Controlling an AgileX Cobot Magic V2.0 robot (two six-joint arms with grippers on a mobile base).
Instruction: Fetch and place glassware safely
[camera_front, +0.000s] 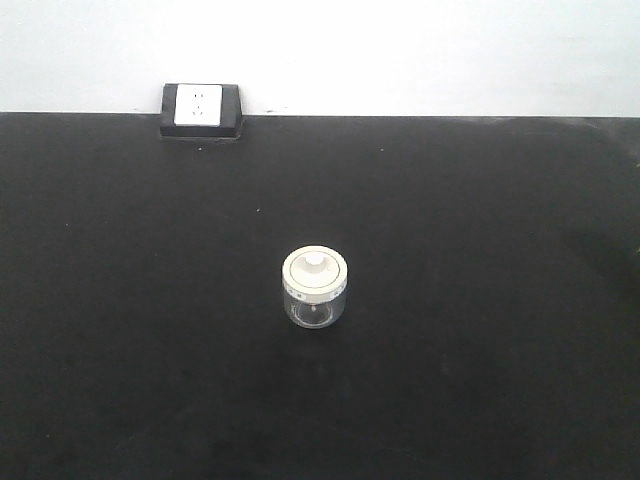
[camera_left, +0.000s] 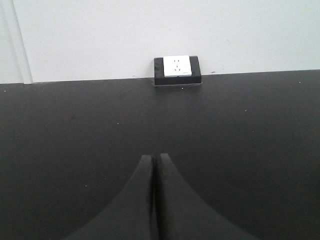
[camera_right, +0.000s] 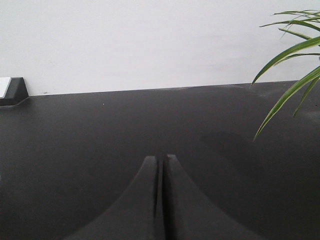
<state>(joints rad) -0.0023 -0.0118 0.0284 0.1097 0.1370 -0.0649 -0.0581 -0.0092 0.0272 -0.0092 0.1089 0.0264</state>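
Note:
The glassware, a small squat clear jar with a cream-white knobbed lid, stands upright near the middle of the black table in the front view. Neither arm shows in that view. The jar is out of sight in both wrist views. My left gripper hovers over bare black tabletop, its dark fingers pressed together with nothing between them. My right gripper is likewise shut and empty above the table.
A white power socket in a black housing sits at the table's back edge against the white wall; the same socket lies ahead of the left gripper. Green plant leaves hang in at the right of the right wrist view.

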